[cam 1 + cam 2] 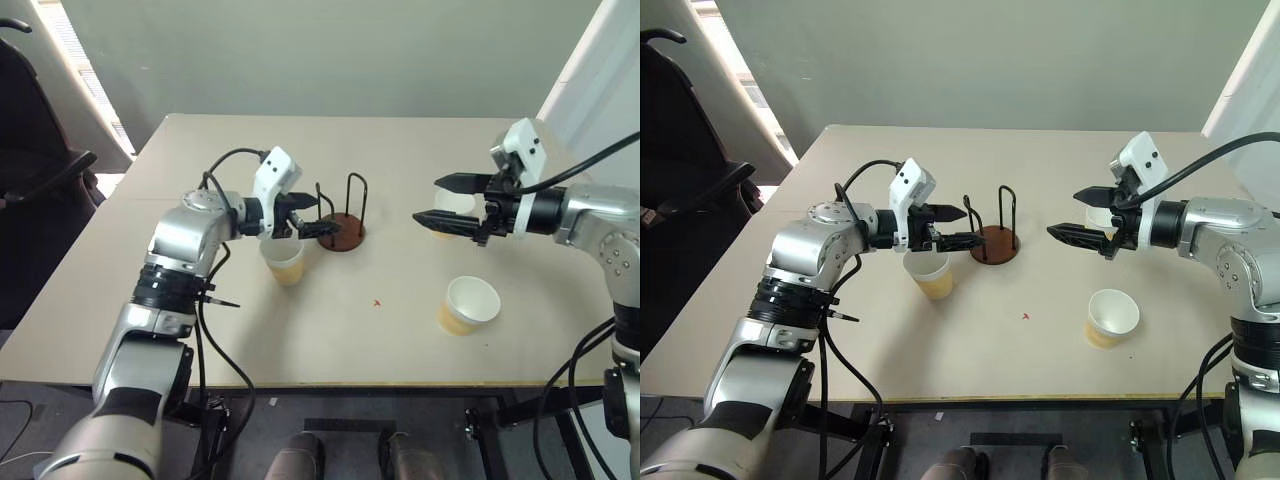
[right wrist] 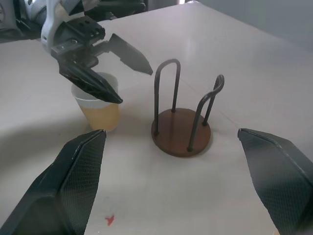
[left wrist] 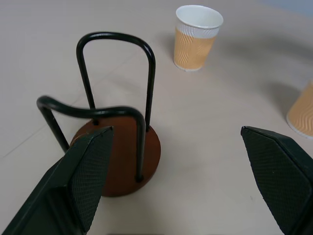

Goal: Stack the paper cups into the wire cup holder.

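**Hovering grippers, three upright cups, an empty holder**

Standing at the middle of the beige table (image 1: 420, 340) is the wire cup holder (image 1: 342, 225): a reddish-brown disc flat on the surface with two black wire loops rising straight up from it, so its long axis runs vertical and its open end faces the ceiling. No cup sits inside it.

All three paper cups stand upright, mouths up, narrow bases down, each on the table and apart from the others. One cup (image 1: 284, 260) is just to the holder's left and a little nearer the robot. A second cup (image 1: 470, 304) stands well to the right of the holder, toward the near edge. The third cup (image 1: 1101, 217) is on the right side too, farther back, partly hidden behind the right arm's fingers.

The left gripper (image 1: 312, 215) hangs in the air above the first cup's rim, pointing rightward at the holder, its two black fingers spread wide with nothing between them; its tips are just beside the nearer wire loop without clearly touching it. The right gripper (image 1: 440, 200) hovers over the right part of the table, pointing left toward the holder, fingers likewise spread and empty, well apart from the holder.

A small red mark (image 1: 377, 302) shows on the table in front of the holder.
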